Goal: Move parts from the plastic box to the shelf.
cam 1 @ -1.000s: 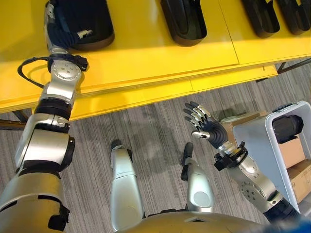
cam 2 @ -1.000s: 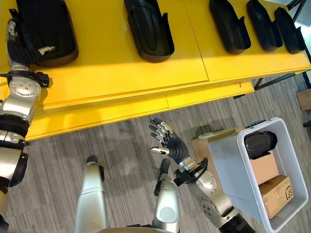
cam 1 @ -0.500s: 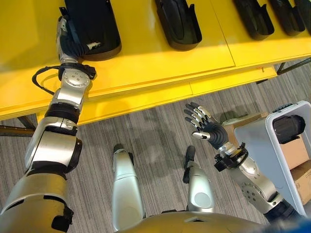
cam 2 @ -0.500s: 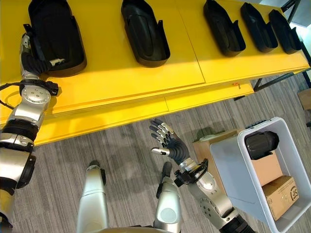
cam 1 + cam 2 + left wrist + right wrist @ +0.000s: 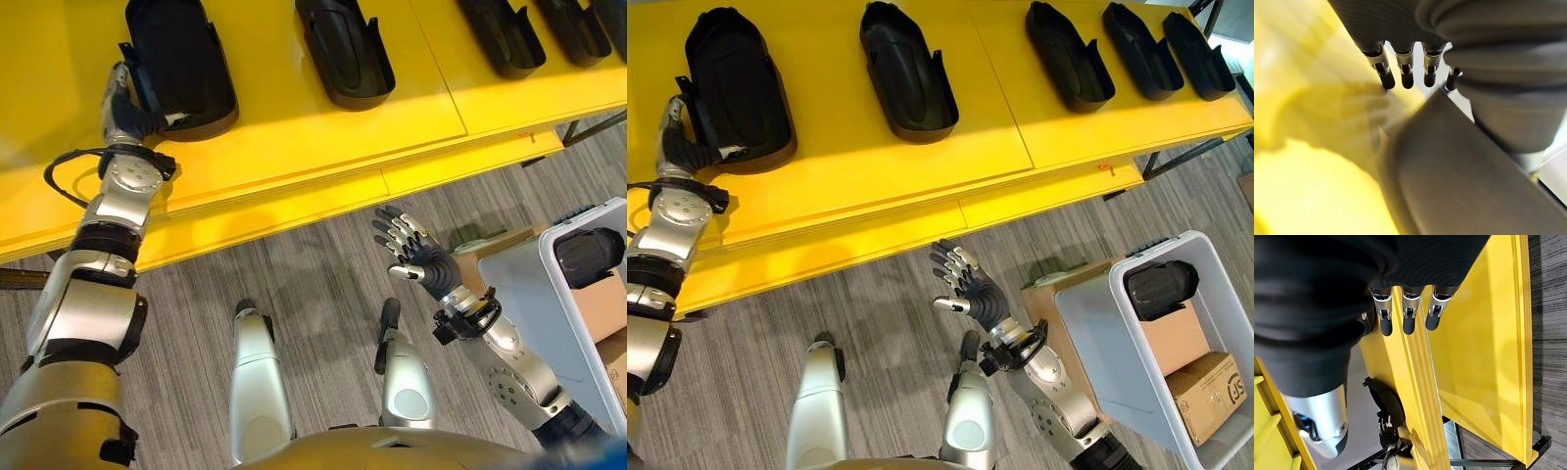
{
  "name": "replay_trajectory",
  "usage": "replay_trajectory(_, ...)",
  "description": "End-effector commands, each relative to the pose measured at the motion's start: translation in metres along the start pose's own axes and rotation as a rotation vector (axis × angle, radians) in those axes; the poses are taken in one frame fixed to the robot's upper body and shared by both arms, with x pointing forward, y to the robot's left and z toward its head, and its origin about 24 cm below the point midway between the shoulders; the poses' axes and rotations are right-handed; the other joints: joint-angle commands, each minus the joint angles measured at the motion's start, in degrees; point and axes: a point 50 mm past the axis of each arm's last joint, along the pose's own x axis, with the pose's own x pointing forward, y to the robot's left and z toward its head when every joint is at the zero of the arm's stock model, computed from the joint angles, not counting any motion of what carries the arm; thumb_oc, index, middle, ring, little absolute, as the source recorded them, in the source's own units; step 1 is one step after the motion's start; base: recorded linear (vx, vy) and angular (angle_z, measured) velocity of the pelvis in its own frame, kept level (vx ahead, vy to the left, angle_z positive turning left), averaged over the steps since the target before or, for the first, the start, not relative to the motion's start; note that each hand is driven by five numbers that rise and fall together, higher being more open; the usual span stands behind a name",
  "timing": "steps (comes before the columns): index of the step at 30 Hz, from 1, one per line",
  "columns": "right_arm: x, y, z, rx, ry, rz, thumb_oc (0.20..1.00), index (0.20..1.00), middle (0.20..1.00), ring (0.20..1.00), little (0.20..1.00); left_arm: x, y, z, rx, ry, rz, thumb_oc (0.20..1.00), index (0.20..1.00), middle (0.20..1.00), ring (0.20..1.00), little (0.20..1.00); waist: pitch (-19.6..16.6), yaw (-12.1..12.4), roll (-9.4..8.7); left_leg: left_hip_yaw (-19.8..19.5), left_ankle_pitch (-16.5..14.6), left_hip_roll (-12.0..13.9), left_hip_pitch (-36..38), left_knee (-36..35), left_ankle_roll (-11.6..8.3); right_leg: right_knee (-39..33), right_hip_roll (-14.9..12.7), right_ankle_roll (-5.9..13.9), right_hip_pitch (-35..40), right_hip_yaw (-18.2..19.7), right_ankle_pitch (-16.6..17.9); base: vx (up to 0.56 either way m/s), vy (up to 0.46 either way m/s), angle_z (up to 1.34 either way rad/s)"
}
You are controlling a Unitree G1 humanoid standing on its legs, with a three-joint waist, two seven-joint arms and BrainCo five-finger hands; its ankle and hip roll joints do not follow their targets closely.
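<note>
Parts sit in a row on the yellow shelf (image 5: 921,166), each one a long black shell with its long side running away from the robot. The left hand (image 5: 125,103) is up on the shelf, right at the near end of the leftmost part (image 5: 733,83). In the left wrist view its fingers (image 5: 1404,73) look nearly straight beside the dark shell, and I cannot tell if they grip it or just touch it.

The right hand (image 5: 970,289) hangs over the floor (image 5: 882,323), well apart from the shelf. Its fingers are spread out and it holds nothing.

One more black part (image 5: 1161,289) lies in the plastic box (image 5: 1097,343), which is down on the floor on the robot's right side. A cardboard carton (image 5: 1205,387) lies in there too. That part is off to the right of the empty hand and lower than it. So the right hand is much nearer to it than the left one. My guess is the right arm has to swing out to the right and reach down into the box, coming from above.
</note>
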Motion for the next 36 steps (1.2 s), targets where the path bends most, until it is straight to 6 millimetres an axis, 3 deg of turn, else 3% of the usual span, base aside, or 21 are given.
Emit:
replay_trajectory(1, 0.001, -0.014, 0.034, -0.089, -0.121, 0.006, 1.0, 1.0, 1.0, 1.0, 1.0, 0.01, 0.043, -0.002, 0.077, -0.016, 0.117, 1.0, 1.0, 1.0, 1.0, 1.0, 1.0, 1.9, 1.31, 4.8, 2.1, -1.3, 5.1, -7.4, 1.9, 10.0, -2.2, 2.03, 1.0, 0.5, -5.8, 0.0, 0.0, 0.0)
replay_trajectory(9, -0.002, -0.019, 0.035, -0.105, -0.117, -0.011, 1.0, 1.0, 1.0, 1.0, 1.0, 0.022, 0.1, 0.047, 0.174, -0.213, 0.264, 1.0, 1.0, 1.0, 1.0, 1.0, -0.2, 2.3, 2.11, 4.9, 2.1, -1.9, 5.4, -7.8, 1.98, 9.4, -2.5, 2.43, 1.9, 0.0, -5.5, 0.0, 0.002, 0.01)
replay_trajectory(16, -0.002, -0.02, 0.034, -0.104, -0.115, -0.014, 1.0, 1.0, 1.0, 1.0, 1.0, 0.019, 0.119, 0.081, 0.196, -0.368, 0.322, 1.0, 1.0, 1.0, 1.0, 1.0, -0.8, 2.7, 2.63, 5.0, 2.1, -2.2, 5.6, -8.0, 2.08, 9.1, -2.7, 2.68, 2.4, -0.2, -5.5, 0.0, 0.0, 0.0)
replay_trajectory(18, -0.002, -0.022, 0.037, -0.14, -0.127, -0.024, 1.0, 1.0, 1.0, 1.0, 1.0, 0.004, 0.116, 0.092, 0.139, -0.484, 0.301, 1.0, 1.0, 1.0, 1.0, 1.0, -0.9, 3.4, 2.84, 4.9, 2.0, -2.3, 6.0, -8.2, 2.07, 9.2, -2.7, 2.54, 2.7, -0.2, -5.8, -0.03, 0.012, 0.01)
replay_trajectory(19, -0.002, -0.022, 0.038, -0.14, -0.134, -0.03, 1.0, 1.0, 1.0, 1.0, 1.0, -0.001, 0.114, 0.091, 0.094, -0.501, 0.291, 1.0, 1.0, 1.0, 1.0, 1.0, -0.8, 3.5, 2.66, 5.2, 3.7, -2.7, 5.4, -8.7, 2.54, 8.8, -3.2, 2.03, 2.3, -0.7, -4.7, -0.07, 0.018, 0.04)
replay_trajectory(22, -0.002, -0.024, 0.04, -0.143, -0.146, -0.042, 1.0, 1.0, 1.0, 1.0, 1.0, -0.024, 0.103, 0.085, -0.056, -0.561, 0.257, 1.0, 1.0, 1.0, 1.0, 1.0, -1.3, 4.3, 3.14, 4.7, 2.3, -2.5, 6.7, -8.9, 2.07, 9.2, -2.9, 2.24, 3.4, -0.6, -6.2, 0.03, -0.009, 0.03)
replay_trajectory(24, 0.0, -0.025, 0.043, -0.144, -0.168, -0.061, 1.0, 1.0, 1.0, 1.0, 1.0, -0.041, 0.091, 0.082, -0.182, -0.605, 0.2, 1.0, 1.0, 1.0, 1.0, 1.0, -1.3, 4.8, 3.13, 4.9, 4.1, -3.0, 6.7, -9.8, 2.46, 8.8, -3.3, 1.73, 3.3, -1.0, -5.2, -0.06, 0.006, 0.01)
replay_trajectory(28, 0.004, -0.026, 0.046, -0.15, -0.189, -0.074, 1.0, 1.0, 1.0, 1.0, 1.0, -0.076, 0.062, 0.06, -0.395, -0.581, 0.081, 1.0, 1.0, 1.0, 1.0, 1.0, -1.7, 5.3, 3.4, 4.8, 4.5, -3.1, 9.0, -11.2, 2.33, 8.7, -3.3, 1.38, 5.0, -1.3, -5.5, 0.01, -0.007, 0.04)
replay_trajectory(29, 0.004, -0.026, 0.046, -0.15, -0.189, -0.074, 1.0, 1.0, 1.0, 1.0, 1.0, -0.076, 0.062, 0.06, -0.395, -0.58, 0.082, 1.0, 1.0, 1.0, 1.0, 1.0, -1.7, 5.3, 3.41, 4.8, 4.5, -3.2, 9.0, -11.2, 2.33, 8.7, -3.3, 1.38, 5.0, -1.3, -5.5, 0.05, -0.019, 0.02)
replay_trajectory(32, 0.005, -0.031, 0.05, -0.164, -0.218, -0.113, 1.0, 1.0, 1.0, 1.0, 1.0, -0.115, 0.029, 0.046, -0.626, -0.53, -0.094, 1.0, 1.0, 1.0, 1.0, 1.0, -2.4, 6.0, 3.57, 4.8, 5.6, -3.1, 12.6, -14.1, 2.06, 7.8, -3.1, 1.24, 8.0, -2.1, -5.8, 0.07, -0.03, 0.07)
replay_trajectory(36, 0.002, -0.032, 0.049, -0.151, -0.226, -0.131, 1.0, 1.0, 1.0, 1.0, 1.0, -0.146, 0.0, 0.031, -0.892, -0.409, -0.226, 1.0, 1.0, 1.0, 1.0, 1.0, -4.2, 6.1, 4.04, 4.5, 7.5, -2.6, 16.7, -18.8, 1.78, 5.9, -2.5, 1.16, 10.9, -3.2, -5.5, 0.07, -0.06, 0.04)
